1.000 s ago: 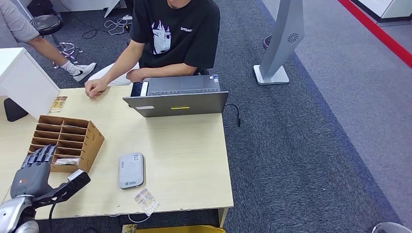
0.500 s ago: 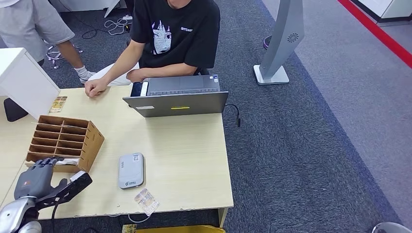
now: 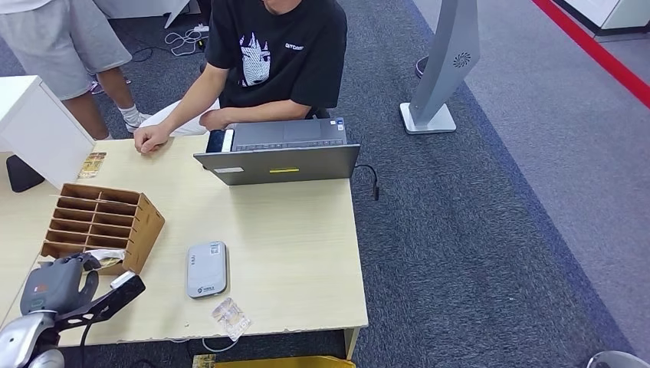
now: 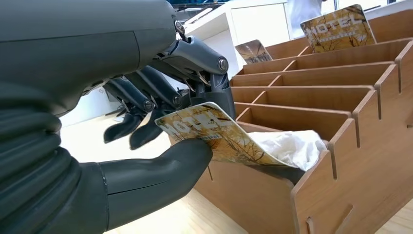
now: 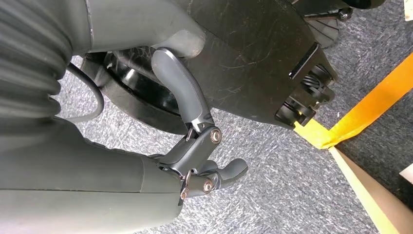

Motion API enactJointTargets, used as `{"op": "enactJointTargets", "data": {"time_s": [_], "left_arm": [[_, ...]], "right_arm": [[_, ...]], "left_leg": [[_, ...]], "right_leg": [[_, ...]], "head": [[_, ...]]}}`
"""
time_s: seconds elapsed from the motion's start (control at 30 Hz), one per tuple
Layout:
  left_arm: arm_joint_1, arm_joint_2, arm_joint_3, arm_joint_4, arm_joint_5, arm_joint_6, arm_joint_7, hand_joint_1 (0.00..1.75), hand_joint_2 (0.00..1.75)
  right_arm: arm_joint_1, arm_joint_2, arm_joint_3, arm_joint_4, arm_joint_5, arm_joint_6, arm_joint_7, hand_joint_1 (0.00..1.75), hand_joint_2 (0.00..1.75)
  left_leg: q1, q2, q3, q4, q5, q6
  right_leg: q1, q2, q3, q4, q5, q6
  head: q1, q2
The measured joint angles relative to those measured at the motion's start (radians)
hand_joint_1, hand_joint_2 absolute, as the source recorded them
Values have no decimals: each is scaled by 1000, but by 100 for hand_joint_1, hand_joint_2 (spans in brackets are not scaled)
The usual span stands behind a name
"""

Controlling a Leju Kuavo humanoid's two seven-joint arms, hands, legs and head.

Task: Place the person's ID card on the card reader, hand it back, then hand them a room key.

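Left wrist view: left hand (image 4: 160, 122) pinches "HOTEL" key card (image 4: 214, 134); right hand (image 5: 195, 146) empty, loosely spread.

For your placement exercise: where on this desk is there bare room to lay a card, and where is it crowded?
Bare desk lies between the laptop, card reader and right edge. Crowded: the left front, where the left hand pinches a room key at the wooden organizer.

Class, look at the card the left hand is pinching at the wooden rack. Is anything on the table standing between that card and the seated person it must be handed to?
Partly. The left hand holds the room key card at the near end of the wooden rack, so the rack's body lies toward the seated person's hand. The open laptop sits to one side. Lifting the card over the rack should probably clear it.
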Motion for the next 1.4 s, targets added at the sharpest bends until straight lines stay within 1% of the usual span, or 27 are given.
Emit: {"op": "enactJointTargets", "data": {"time_s": [0.23, 0.37, 0.53, 0.73, 0.93, 1.07, 1.17, 1.3, 1.4], "left_arm": [[19, 0, 4, -11, -9, 32, 18, 175, 175], [44, 0, 34, -52, 4, 71, 29, 175, 175], [80, -2, 96, -177, 12, 145, 29, 175, 175], [90, -2, 160, -334, -10, 220, 1, 175, 175], [97, -2, 190, -411, -15, 229, -6, 175, 175], [104, 0, 208, -441, -25, 274, -24, 175, 175], [109, 9, 240, -468, -26, 289, -26, 175, 175], [109, 20, 286, -477, -17, 277, -24, 175, 175], [93, 23, 306, -467, 15, 245, -17, 175, 175]], "right_arm": [[7, 0, 0, -6, -1, -12, 11, 0, 175], [16, -2, 0, -20, -4, -23, 24, 0, 175], [34, -11, 0, -49, -4, -33, 47, 0, 175], [43, -20, 0, -65, -5, -36, 48, 0, 175], [49, -26, 0, -78, -5, -36, 50, 0, 175], [52, -28, 0, -80, -6, -36, 51, 0, 175], [55, -30, 0, -83, -14, -37, 51, 0, 175], [57, -33, 0, -89, -18, -37, 51, 0, 175], [56, -35, 1, -92, -14, -36, 52, 0, 175]], "left_leg": [[0, 0, 0, 0, 0, 0], [0, 0, 0, 0, 0, 0], [0, 0, -1, 0, 0, -1], [0, -1, -1, 0, 0, 0], [0, -1, -1, 0, 1, -1], [0, -1, -1, 0, 1, -1], [0, -1, -1, 0, 1, -1], [0, -1, -1, 0, 1, 0], [0, -1, -1, 0, 2, 0]], "right_leg": [[0, 0, 0, 0, 0, 0], [0, 0, 0, 0, 0, 0], [0, 0, -1, 0, 0, 0], [0, -1, -1, 0, 0, 0], [0, -1, -1, 0, 0, 0], [0, 0, -1, 0, 0, 0], [0, 0, -1, 0, 0, 0], [0, 0, -1, 0, 0, 0], [0, -1, -1, 0, 1, 0]], "head": [[0, 0], [0, 0], [0, 0], [0, 0], [0, 0], [0, 0], [0, 0], [0, 0], [0, 0]]}}
